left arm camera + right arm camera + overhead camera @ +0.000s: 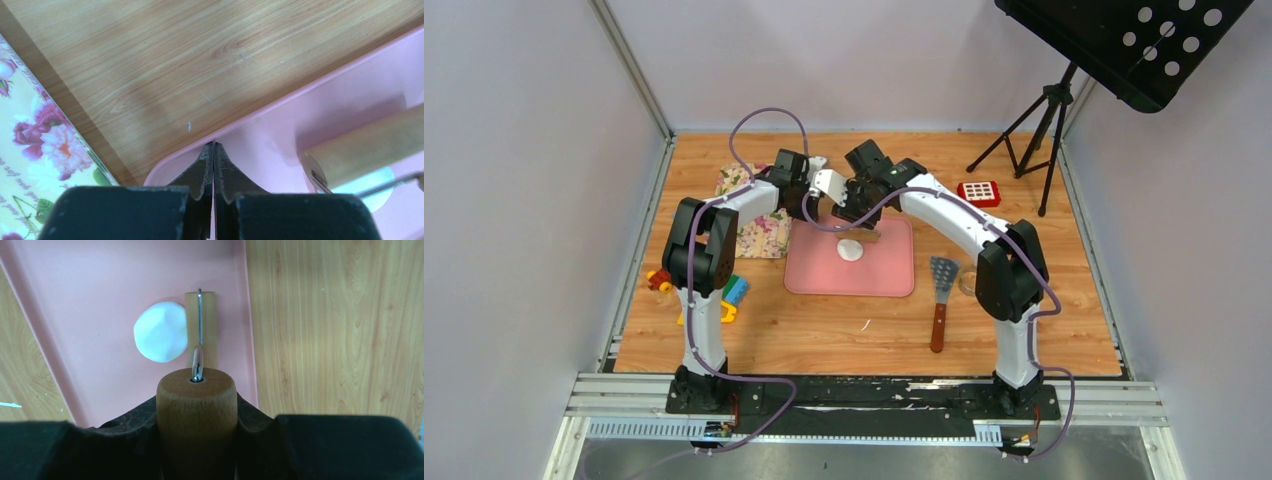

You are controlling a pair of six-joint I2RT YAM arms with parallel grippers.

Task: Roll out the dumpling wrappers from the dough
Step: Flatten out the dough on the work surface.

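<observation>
The dough (pixel 161 337) is a soft white rounded lump on the pink mat (pixel 100 300), also visible in the top view as the dough (pixel 851 250). My right gripper (pixel 196 407) is shut on the wooden handle (pixel 196 420) of a small roller. The roller's drum (pixel 207 325) rests on the mat, touching the dough's right side. My left gripper (pixel 214 146) is shut with nothing in it, its tips at the mat's rim (pixel 175 162) near a corner. The roller (pixel 370 145) lies to its right. No dumpling wrappers are in view.
A flowered cloth (pixel 759 225) lies left of the mat, and coloured toy blocks (pixel 729 295) lie nearer the left arm. A spatula (pixel 941 295) lies right of the mat. A red box (pixel 979 192) and a tripod (pixel 1034 140) stand at the back right.
</observation>
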